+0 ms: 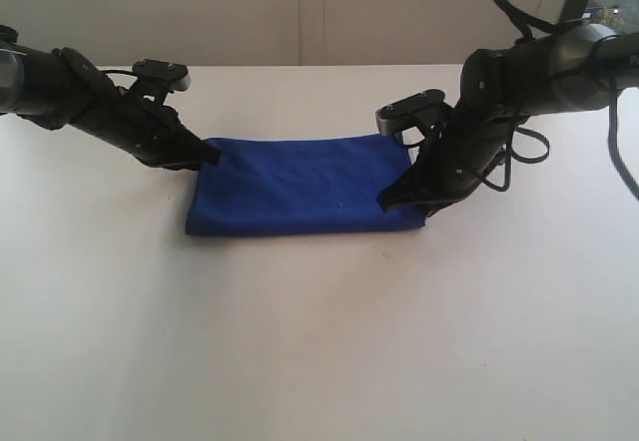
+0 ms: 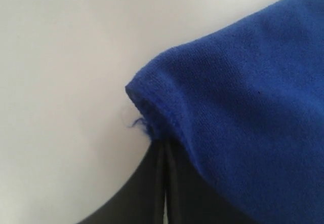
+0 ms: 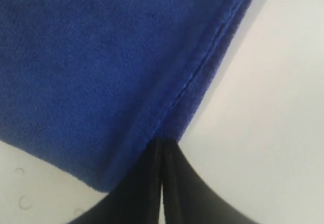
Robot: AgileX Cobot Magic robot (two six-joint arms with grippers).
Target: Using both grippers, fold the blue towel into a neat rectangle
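Blue towel (image 1: pixel 300 187) lies flat on the worktop (image 1: pixel 319 351), its long axis running nine to three o'clock, my left hand (image 1: pixel 208 154) clamped on its ten o'clock corner, my right hand (image 1: pixel 387 204) clamped near four o'clock.

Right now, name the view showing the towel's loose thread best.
Left wrist view: the loose thread sticks out at the blue towel's corner, close up. Exterior view: too far to tell. Right wrist view: another edge, no thread.
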